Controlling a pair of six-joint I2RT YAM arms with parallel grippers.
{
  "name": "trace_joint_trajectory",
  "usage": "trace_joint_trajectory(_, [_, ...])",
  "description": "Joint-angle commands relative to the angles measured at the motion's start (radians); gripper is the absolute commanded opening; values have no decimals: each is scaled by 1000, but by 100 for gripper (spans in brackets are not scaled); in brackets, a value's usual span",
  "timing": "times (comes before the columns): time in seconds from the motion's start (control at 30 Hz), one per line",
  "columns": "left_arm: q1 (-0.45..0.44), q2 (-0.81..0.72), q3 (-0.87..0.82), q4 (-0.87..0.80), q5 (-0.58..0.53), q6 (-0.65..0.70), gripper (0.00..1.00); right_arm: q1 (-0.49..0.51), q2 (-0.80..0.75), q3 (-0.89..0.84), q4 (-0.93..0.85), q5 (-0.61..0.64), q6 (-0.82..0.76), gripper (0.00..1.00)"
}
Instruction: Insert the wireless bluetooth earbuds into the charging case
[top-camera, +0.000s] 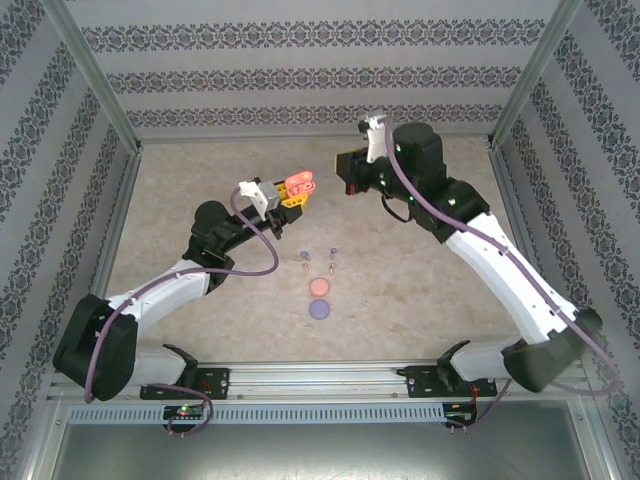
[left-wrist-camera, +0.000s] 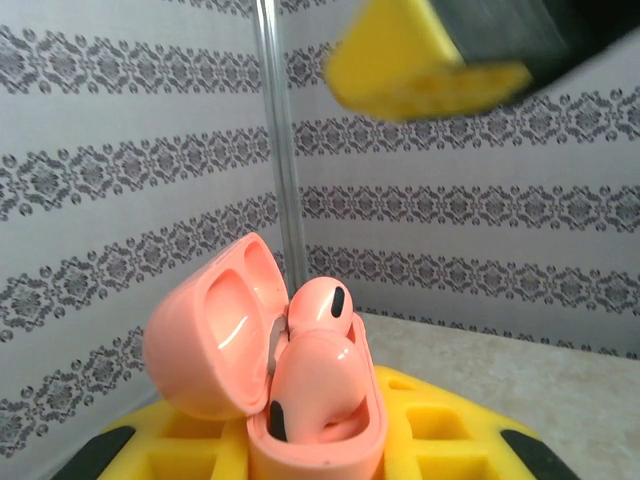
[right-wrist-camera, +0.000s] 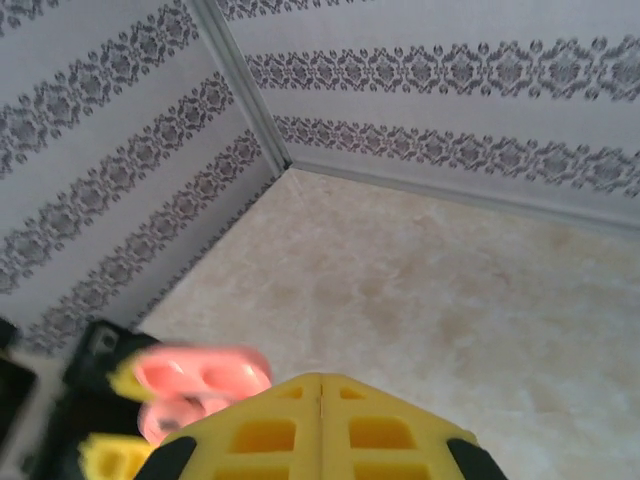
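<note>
- The left tool (top-camera: 287, 199) is squeezing the open, smooth pink case (left-wrist-camera: 215, 345).
- Two shiny, round pink earbuds (left-wrist-camera: 320, 308) are sitting inside it.
- The right tool (right-wrist-camera: 320, 390) is pressing its yellow fingers together.

Reaching from lower left to frame centre with left arm (top-camera: 170, 285), left gripper (top-camera: 288, 196) clamped on charging case (top-camera: 299, 184). Bending right arm (top-camera: 500, 270) high at upper right, right gripper (top-camera: 347, 172) pressed shut, pointing left.
</note>
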Motion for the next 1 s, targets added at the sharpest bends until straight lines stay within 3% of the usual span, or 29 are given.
trace_joint_trajectory(0.0, [-3,22,31,-34,67,45,0,-16,100,133,-129,-30,57,0])
trace_joint_trajectory(0.33, [-12,69,64,-80,122,82,0,-16,413,468,-329,-152,127,0])
trace_joint_trajectory(0.47, [-13,83,76,-74,119,82,0,-6,479,521,-392,-166,111,0])
trace_joint_trajectory(0.67, [-14,95,85,-61,92,79,0,8,438,438,-424,-161,85,0])
trace_joint_trajectory(0.97, [-13,135,103,-31,67,47,0,36,204,144,-345,-90,105,0])
